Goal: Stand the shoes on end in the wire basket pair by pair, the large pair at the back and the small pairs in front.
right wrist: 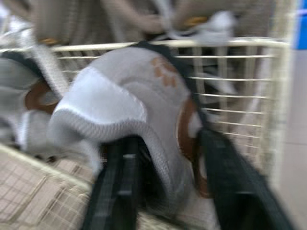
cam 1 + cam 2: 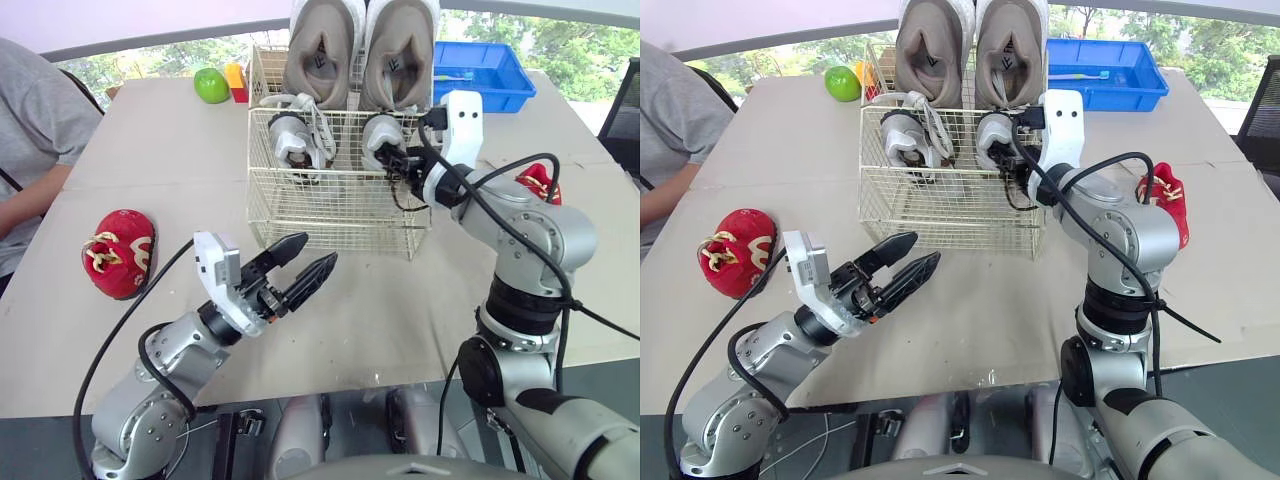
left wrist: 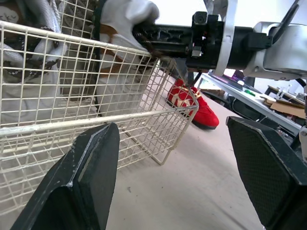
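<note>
The left gripper (image 2: pixel 318 252) hangs in front of the wire basket (image 2: pixel 340 215), fingers spread wide and empty.
The right gripper (image 2: pixel 398 162) reaches into the basket's front right corner, fingers clamped on a small grey shoe (image 2: pixel 381 135) — its twin (image 2: pixel 291 140) stands front left, and the large beige pair (image 2: pixel 322 45) stands upright behind. One red shoe (image 2: pixel 118 252) lies left of the basket and a second red shoe (image 2: pixel 537 182) lies to its right, half hidden by the arm. Beyond the basket sit a green apple (image 2: pixel 211 85) and a blue tray (image 2: pixel 480 70) — a person's sleeve (image 2: pixel 30 130) is cut off at far left.

There are two large beige shoes (image 2: pixel 322 50), two small grey shoes (image 2: pixel 293 140) and two red shoes (image 2: pixel 118 252). One wire basket (image 2: pixel 330 215), one blue bin (image 2: pixel 500 75) and one green apple (image 2: pixel 211 86) complete the count.
</note>
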Available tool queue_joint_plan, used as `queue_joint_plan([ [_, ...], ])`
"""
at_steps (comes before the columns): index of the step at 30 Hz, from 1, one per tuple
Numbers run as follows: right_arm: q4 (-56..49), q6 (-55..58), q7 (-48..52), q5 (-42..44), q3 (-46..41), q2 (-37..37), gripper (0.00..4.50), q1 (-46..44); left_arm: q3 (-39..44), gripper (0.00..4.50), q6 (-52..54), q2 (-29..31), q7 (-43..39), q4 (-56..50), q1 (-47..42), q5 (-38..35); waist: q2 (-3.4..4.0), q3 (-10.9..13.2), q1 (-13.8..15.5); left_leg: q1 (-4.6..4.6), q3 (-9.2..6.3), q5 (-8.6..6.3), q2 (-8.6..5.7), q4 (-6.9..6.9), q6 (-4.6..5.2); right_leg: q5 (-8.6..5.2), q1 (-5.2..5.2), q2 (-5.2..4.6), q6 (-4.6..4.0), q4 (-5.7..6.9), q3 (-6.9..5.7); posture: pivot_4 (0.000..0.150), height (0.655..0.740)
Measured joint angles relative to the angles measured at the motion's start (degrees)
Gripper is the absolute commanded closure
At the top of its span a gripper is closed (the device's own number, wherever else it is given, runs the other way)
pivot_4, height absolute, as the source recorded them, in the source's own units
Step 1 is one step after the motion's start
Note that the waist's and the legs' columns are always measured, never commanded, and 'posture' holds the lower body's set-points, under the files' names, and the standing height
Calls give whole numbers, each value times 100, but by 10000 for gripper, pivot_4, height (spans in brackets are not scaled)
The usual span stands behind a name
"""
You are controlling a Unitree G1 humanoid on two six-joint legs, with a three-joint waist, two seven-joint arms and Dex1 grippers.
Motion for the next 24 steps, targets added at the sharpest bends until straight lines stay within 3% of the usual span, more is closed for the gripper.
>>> queue_joint_plan([
  [3,-209,21,117,161,84,-137,486,90,5,6302,-3,-25,49,-65,39,0,-6,-3,62,0,-1,0,-3,2,0,-1,5,-7,-1,-6,-1,1500,7400],
  [6,-488,93,308,346,68,-398,486,245,69,6302,-23,-39,82,-67,114,-10,-6,-2,124,-8,-2,0,-3,4,0,-1,4,-16,-1,-13,-3,1500,7400],
  [11,-1187,-792,1831,982,-186,-2300,486,857,103,6302,-64,-120,241,-43,55,6,-6,2,101,-18,2,-1,-14,2,4,-1,3,-27,3,-45,-1,1500,7400],
  [14,-1167,-1603,2624,1135,-154,-2935,486,1380,347,6302,-85,-21,187,83,112,-1,-4,3,21,-8,3,-1,-3,-11,4,-1,2,-2,3,-41,6,1500,7400],
  [20,-1229,-2639,3896,1930,-392,-3366,486,1870,980,6302,-165,-230,603,178,444,-40,-2,6,-18,-4,-4,-1,6,-17,3,2,1,9,9,-30,4,1500,7400],
  [24,-1379,-3325,4246,2198,-110,-3098,486,1923,1459,6302,-176,-316,1007,191,797,1,-9,6,-38,4,-7,-1,5,-12,3,0,2,7,4,-25,11,1500,7400],
])
